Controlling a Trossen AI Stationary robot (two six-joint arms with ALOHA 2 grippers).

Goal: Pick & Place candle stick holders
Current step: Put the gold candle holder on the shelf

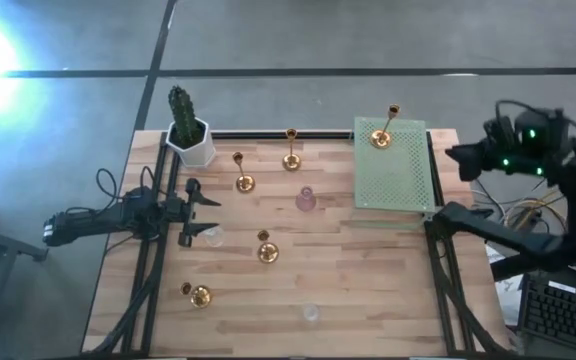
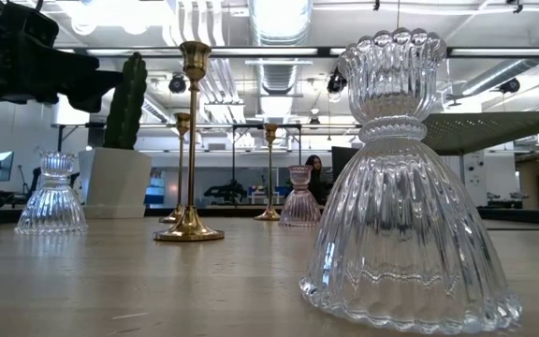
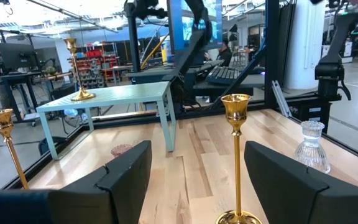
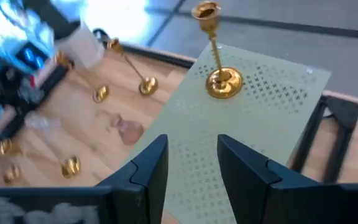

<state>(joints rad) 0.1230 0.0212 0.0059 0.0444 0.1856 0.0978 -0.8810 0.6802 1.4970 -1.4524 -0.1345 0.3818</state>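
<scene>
One tall shiny gold candlestick holder (image 1: 382,132) stands on the raised green perforated mat (image 1: 396,180), while both the left gripper (image 1: 194,212) and right gripper (image 4: 191,163) hover open, empty.

In the low view the near clear glass holder (image 2: 408,183) is fully in view. In the left wrist view the gold holder (image 3: 236,165) base is cut off.
</scene>
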